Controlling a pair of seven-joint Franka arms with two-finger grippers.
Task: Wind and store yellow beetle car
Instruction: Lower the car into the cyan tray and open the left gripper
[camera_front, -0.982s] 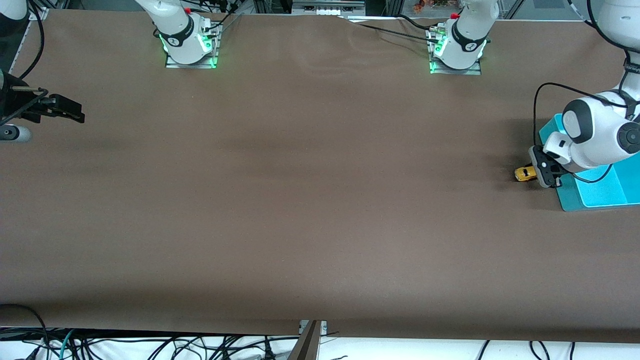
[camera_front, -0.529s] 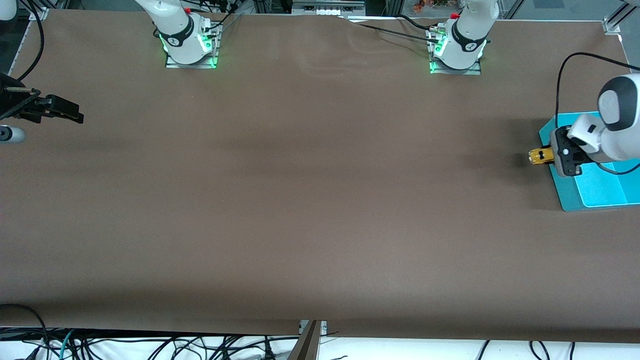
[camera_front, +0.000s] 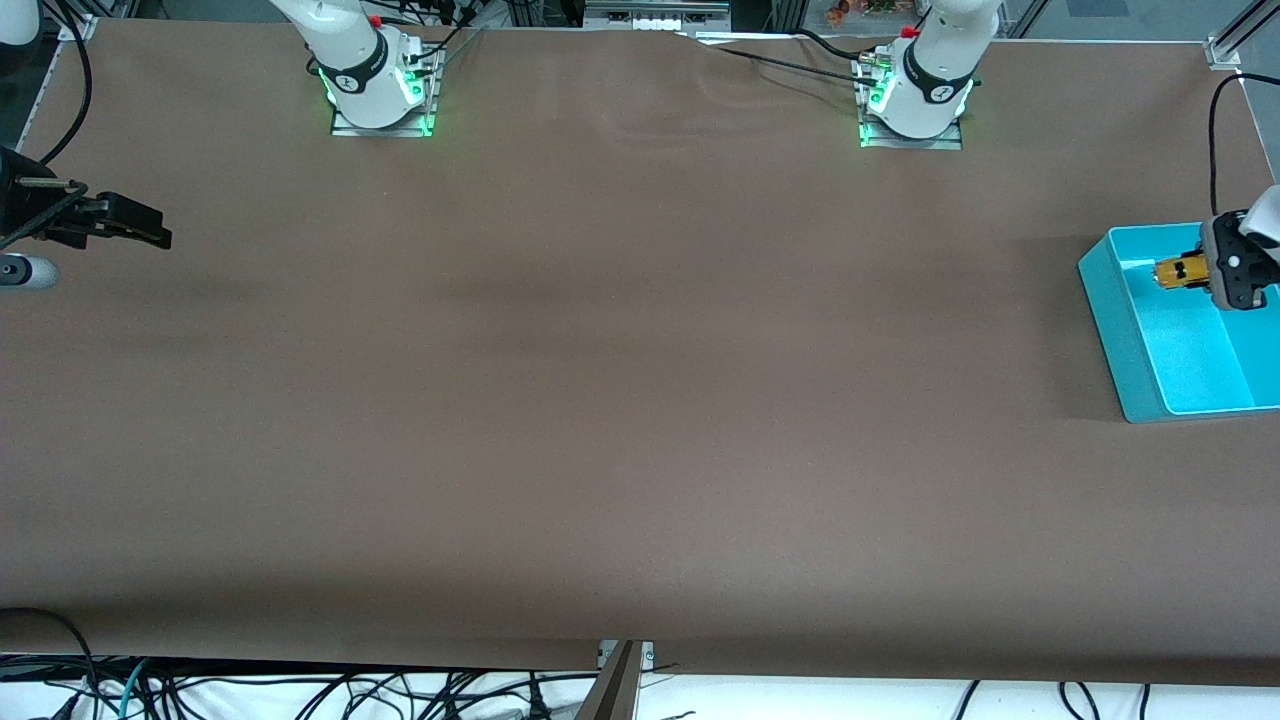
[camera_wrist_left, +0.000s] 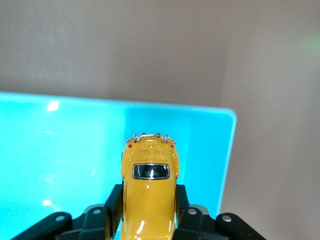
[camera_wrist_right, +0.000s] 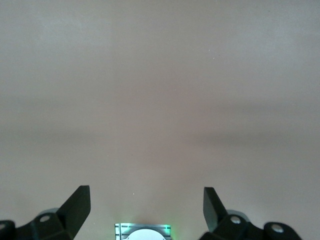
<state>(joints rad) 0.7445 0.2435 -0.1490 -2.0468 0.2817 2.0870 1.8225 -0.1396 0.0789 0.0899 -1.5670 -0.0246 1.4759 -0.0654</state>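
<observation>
No text, label, brand, number or sign can be read anywhere here, not on the table, the arms or the toy

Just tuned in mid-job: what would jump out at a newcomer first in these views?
The yellow beetle car, clamped in the left gripper over the bright turquoise bin at the left arm's end of the table. The rest is bare brown table, with the right gripper waiting open over the right arm's end.
</observation>
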